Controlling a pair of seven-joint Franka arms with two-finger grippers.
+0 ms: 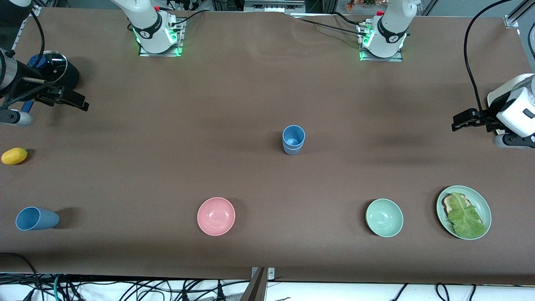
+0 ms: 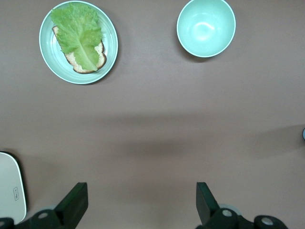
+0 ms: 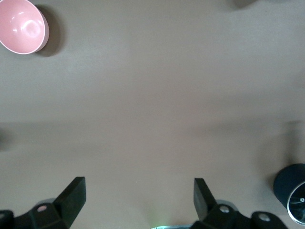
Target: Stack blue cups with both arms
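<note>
Black jaws spread wide and empty on both: right gripper [image 1: 81, 103], left gripper [image 1: 459, 121]. Upright blue cup [image 1: 293, 139] mid-table between them; tipped blue cup [image 1: 36, 218] below right gripper, long axis along table, likely right arm's pick.

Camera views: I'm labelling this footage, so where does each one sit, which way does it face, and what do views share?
Front view: high across the table, facing both arm bases; left gripper, right gripper, both open.
Left wrist view: looks down past its open fingers at the lettuce plate and green bowl; front view shares both.
Right wrist view: looks down past its open fingers; shares the pink bowl.
</note>
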